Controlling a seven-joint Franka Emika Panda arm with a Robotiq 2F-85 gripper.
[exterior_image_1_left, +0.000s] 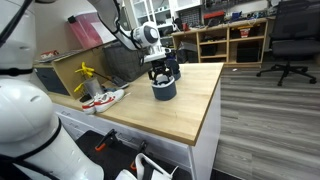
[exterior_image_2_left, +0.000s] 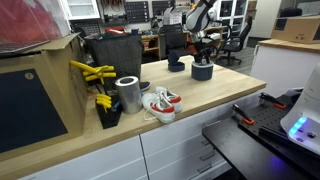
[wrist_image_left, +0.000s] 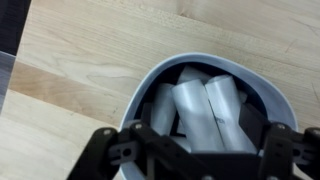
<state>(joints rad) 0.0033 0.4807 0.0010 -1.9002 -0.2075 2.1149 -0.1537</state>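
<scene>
- wrist view: we see the gripper (wrist_image_left: 200, 160) spread wide and holding nothing, just above a round dark grey-blue bowl (wrist_image_left: 146, 88) packed with white rolls (wrist_image_left: 195, 105).
- in both exterior views the bowl stands on the pale wooden worktop (exterior_image_1_left: 190, 112), well apart from red-and-white shoes (exterior_image_2_left: 160, 103).

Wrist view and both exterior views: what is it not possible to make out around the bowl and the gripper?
The pale rolled pieces in the bowl: the wrist view is blurred, so what they are is unclear.
The bowl's inside in both exterior views: its wall and the gripper hide it, and it is too small.
</scene>
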